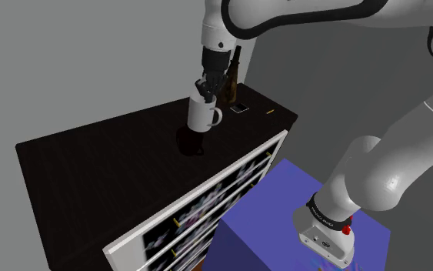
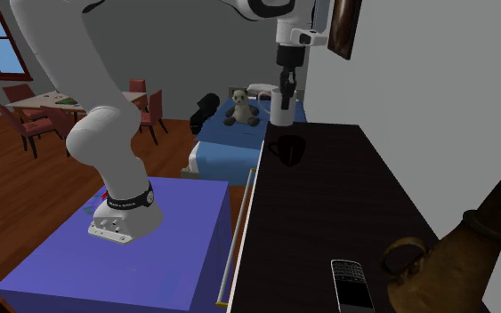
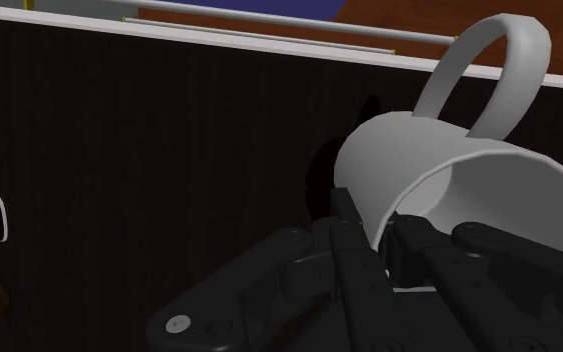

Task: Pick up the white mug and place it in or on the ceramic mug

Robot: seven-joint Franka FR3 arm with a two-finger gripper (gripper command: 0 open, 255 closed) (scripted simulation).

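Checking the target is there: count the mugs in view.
2. The white mug hangs in the gripper, clasped by its rim, above the dark cabinet top. A black mug stands on that top just beneath it.

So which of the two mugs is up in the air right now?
The white mug, gripped at its rim by the hand; the black mug stands on the dark top beneath it.
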